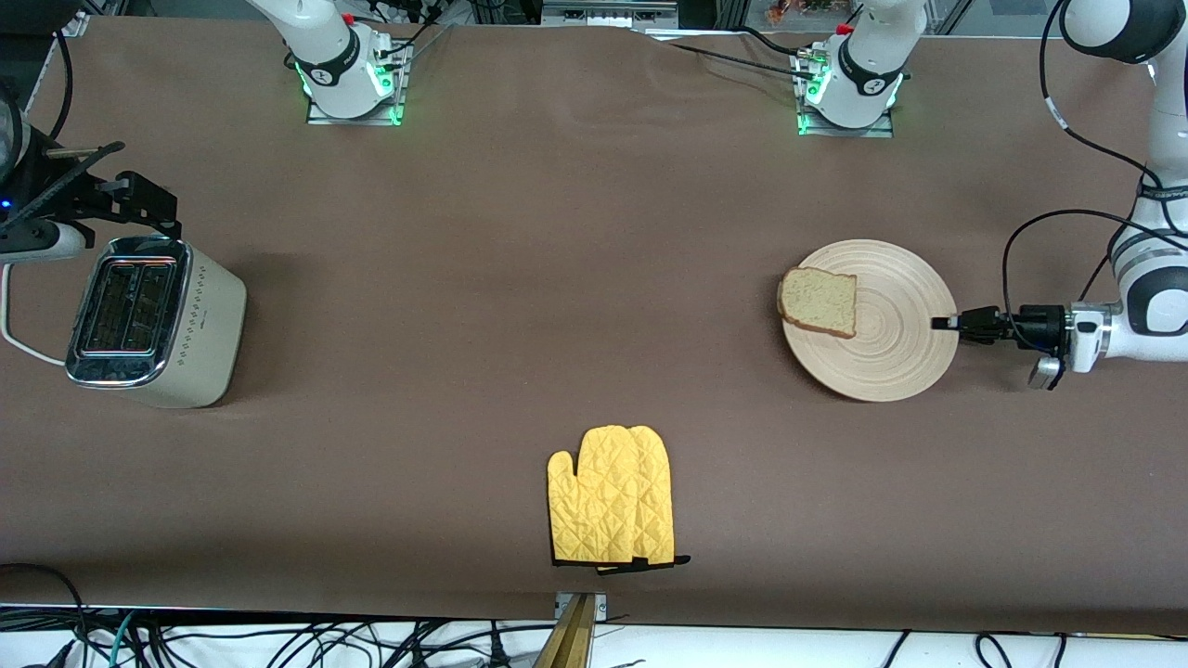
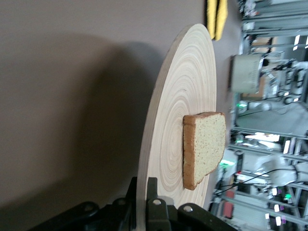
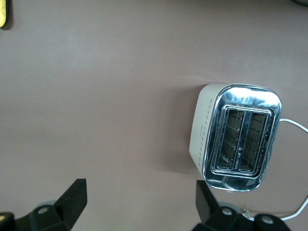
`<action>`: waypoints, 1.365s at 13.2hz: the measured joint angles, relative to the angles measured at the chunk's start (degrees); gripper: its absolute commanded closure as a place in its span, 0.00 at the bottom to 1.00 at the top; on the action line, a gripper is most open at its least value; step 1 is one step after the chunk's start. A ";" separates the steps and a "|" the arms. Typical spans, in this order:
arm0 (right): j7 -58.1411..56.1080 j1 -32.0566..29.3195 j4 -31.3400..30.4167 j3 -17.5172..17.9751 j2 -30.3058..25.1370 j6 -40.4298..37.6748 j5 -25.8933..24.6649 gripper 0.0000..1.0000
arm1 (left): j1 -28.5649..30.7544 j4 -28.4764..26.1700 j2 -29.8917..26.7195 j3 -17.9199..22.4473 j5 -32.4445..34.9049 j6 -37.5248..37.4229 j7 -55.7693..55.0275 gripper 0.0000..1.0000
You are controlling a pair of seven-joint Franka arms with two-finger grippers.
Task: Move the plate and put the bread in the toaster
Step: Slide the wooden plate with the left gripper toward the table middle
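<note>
The round light-wood plate (image 1: 882, 348) lies toward the left arm's end of the table. The slice of bread (image 1: 819, 300) lies on the part of it nearest the table's middle. My left gripper (image 1: 943, 323) is shut on the plate's rim at the side toward the left arm's end; in the left wrist view the rim sits between its fingers (image 2: 143, 192), with the plate (image 2: 187, 86) and bread (image 2: 206, 144) ahead. The cream toaster (image 1: 153, 320) stands at the right arm's end, slots empty. My right gripper (image 1: 130, 197) is open and empty, up in the air by the toaster (image 3: 240, 137).
A yellow quilted oven mitt (image 1: 613, 496) lies near the table's front edge at the middle. The toaster's white cord (image 1: 23, 348) runs off toward the table's end. Cables hang along the front edge.
</note>
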 measured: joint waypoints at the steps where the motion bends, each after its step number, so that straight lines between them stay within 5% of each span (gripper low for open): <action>1: 0.00 0.00 0.00 0.00 0.01 0.00 0.00 0.00 | -0.36 0.14 0.00 -2.02 -2.04 -0.27 -1.13 1.00; 4: 0.00 0.00 0.00 0.01 0.01 0.00 0.00 0.00 | -6.91 0.29 0.04 -5.59 -5.30 0.23 -3.42 1.00; 10: 0.00 0.02 -0.02 0.03 0.03 -0.02 0.00 0.00 | -27.15 -0.80 1.45 -5.60 -14.97 15.29 -5.54 1.00; 16: 0.00 -0.01 -0.02 -0.01 0.03 -0.02 0.00 0.00 | -35.84 -3.52 4.08 -5.56 -23.91 26.49 -5.31 1.00; 17: 0.00 0.00 -0.02 0.01 0.03 -0.03 0.00 0.00 | -36.33 -3.55 4.06 -5.56 -24.33 26.90 -5.31 0.74; 18: 0.00 0.01 -0.02 0.05 0.03 -0.03 0.00 0.00 | -36.41 -3.55 4.01 -5.56 -24.35 26.99 -5.33 0.01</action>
